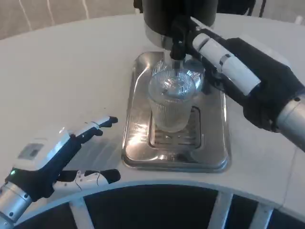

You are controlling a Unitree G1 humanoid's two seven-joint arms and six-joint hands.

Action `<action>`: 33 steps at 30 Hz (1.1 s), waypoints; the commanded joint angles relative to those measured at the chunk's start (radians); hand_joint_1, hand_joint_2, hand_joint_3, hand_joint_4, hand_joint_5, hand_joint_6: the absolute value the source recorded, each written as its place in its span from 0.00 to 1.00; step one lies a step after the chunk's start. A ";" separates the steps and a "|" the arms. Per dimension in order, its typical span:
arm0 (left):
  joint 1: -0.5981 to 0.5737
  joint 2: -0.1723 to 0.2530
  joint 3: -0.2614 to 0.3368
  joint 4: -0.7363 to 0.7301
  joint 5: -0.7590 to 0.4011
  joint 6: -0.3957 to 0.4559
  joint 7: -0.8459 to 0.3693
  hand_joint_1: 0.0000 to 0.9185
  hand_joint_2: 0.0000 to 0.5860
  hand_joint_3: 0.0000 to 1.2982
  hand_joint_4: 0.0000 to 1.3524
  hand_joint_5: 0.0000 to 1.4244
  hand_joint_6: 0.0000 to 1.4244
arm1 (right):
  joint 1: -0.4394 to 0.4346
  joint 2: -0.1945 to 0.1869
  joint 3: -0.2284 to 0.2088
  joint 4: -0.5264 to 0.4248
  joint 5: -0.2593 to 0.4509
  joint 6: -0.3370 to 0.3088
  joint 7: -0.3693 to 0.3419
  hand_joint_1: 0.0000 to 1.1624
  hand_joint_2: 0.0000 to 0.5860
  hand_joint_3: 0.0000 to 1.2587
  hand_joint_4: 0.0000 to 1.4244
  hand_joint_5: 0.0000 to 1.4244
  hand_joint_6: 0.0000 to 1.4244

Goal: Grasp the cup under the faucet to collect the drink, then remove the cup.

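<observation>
Under faucet (177, 45), cup (171, 102), right hand (214, 52) beside

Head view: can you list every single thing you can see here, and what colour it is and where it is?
cup: one, clear ribbed, standing on the tray under the faucet
faucet: one, black, sticking down from the dispenser above the cup
dispenser: one, black with a silver band, at the top middle, behind the tray
tray: one, shiny silver, in the middle of the table, with a slotted grate under the cup
table: one, white, curved front edge
left hand: one, white and black, fingers spread, holding nothing, over the table left of the tray
right hand: one, white and black, reaching to the faucet area beside the cup; its hold is hidden
</observation>
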 commanded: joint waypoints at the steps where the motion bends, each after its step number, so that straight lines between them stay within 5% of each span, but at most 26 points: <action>1: 0.003 0.003 0.010 0.013 -0.016 0.008 -0.015 0.06 0.16 0.15 0.15 0.22 0.26 | -0.035 -0.028 0.027 0.005 0.038 0.008 -0.016 0.00 0.94 0.00 0.00 0.00 0.01; 14: 0.026 0.008 0.027 0.004 -0.026 0.014 -0.036 0.06 0.16 0.15 0.15 0.22 0.26 | -0.098 -0.144 0.171 -0.001 0.057 -0.015 -0.021 0.00 0.88 0.00 0.00 0.00 0.00; 20: 0.044 0.013 0.032 -0.015 -0.037 0.020 -0.046 0.06 0.16 0.15 0.15 0.22 0.26 | -0.148 -0.226 0.310 0.065 -0.007 -0.134 0.012 0.00 0.86 0.00 0.00 0.00 0.00; 27: 0.065 0.018 0.042 -0.036 -0.044 0.029 -0.056 0.06 0.15 0.15 0.15 0.22 0.26 | -0.166 -0.242 0.417 0.142 -0.091 -0.263 0.032 0.00 0.85 0.00 0.00 0.00 0.00; 33: 0.077 0.019 0.054 -0.046 -0.049 0.031 -0.065 0.06 0.15 0.15 0.15 0.22 0.26 | -0.170 -0.238 0.461 0.150 -0.154 -0.305 0.053 0.00 0.87 0.00 0.00 0.00 0.00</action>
